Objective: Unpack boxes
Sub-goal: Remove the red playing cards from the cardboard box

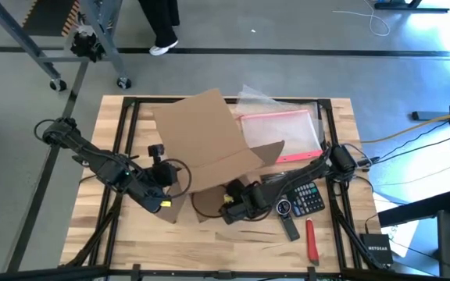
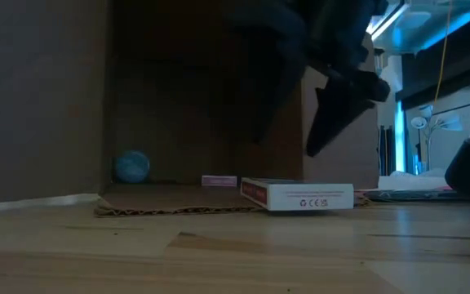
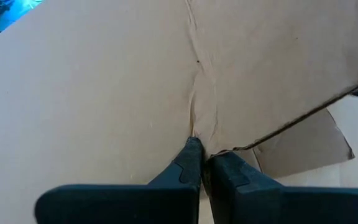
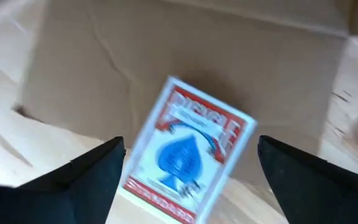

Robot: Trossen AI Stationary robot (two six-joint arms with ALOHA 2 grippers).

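Cardboard box (image 1: 205, 136) lies tipped on the worktop (image 1: 233, 250), its edge pinched by the left end effector (image 3: 201, 163). Inside remain a blue ball (image 2: 131, 166) and card pack (image 4: 188, 149), under the spread right end effector (image 4: 191, 171); a calculator (image 1: 307, 199) already lies outside.

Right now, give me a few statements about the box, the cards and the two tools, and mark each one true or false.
1. The left tool is pinched shut on the cardboard box. True.
2. The right tool is shut on the card deck. False: it is open, the deck lying between its fingers.
3. A blue ball sits inside the box. True.
4. The calculator is inside the box. False: it lies on the table beside it.
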